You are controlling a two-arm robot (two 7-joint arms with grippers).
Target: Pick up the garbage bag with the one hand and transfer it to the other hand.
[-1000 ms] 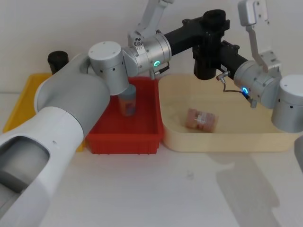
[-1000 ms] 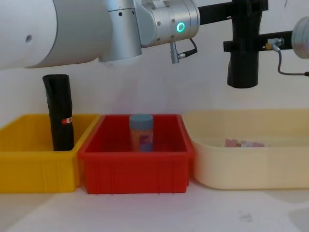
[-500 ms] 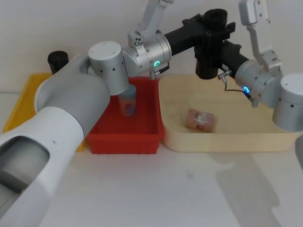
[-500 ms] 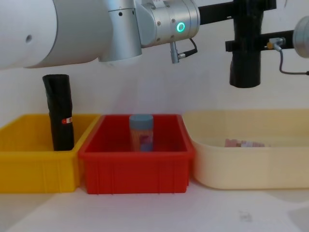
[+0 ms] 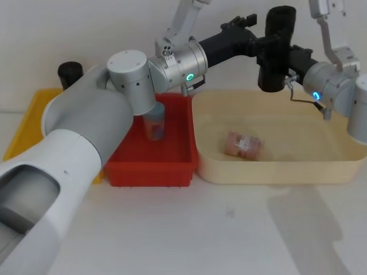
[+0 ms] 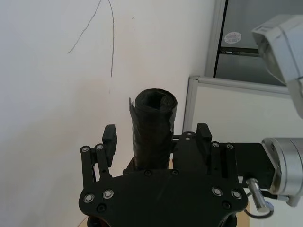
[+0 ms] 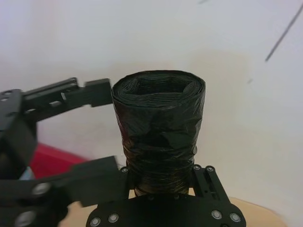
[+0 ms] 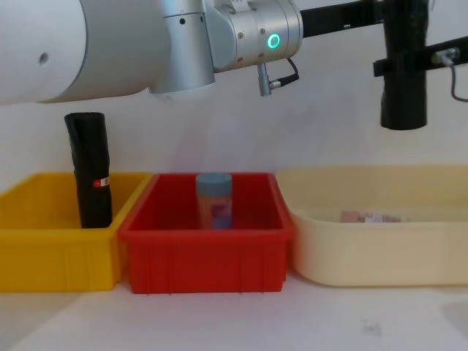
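The garbage bag (image 5: 274, 48), a plain black roll, hangs upright above the cream bin's back edge, and it stands at the upper right in the chest view (image 8: 404, 73). My right gripper (image 5: 276, 56) on the blue-lit arm is shut on the garbage bag (image 7: 160, 127), gripping its lower part (image 7: 161, 172). Just left of the roll my left gripper (image 5: 255, 34), on the green-lit arm, is open and apart from it. The left wrist view has its fingers (image 6: 110, 139) spread, with the garbage bag (image 6: 154, 127) beyond them.
A yellow bin (image 8: 44, 241) on the left holds a black roll with a red label (image 8: 89, 172). In the red bin (image 8: 208, 252) stands a blue-capped cylinder (image 8: 214, 199). The cream bin (image 5: 269, 169) holds a pink packet (image 5: 243, 144).
The right gripper has carried the garbage bag to the right and slightly up, out from between the left gripper's fingers. The left arm has stayed in place.
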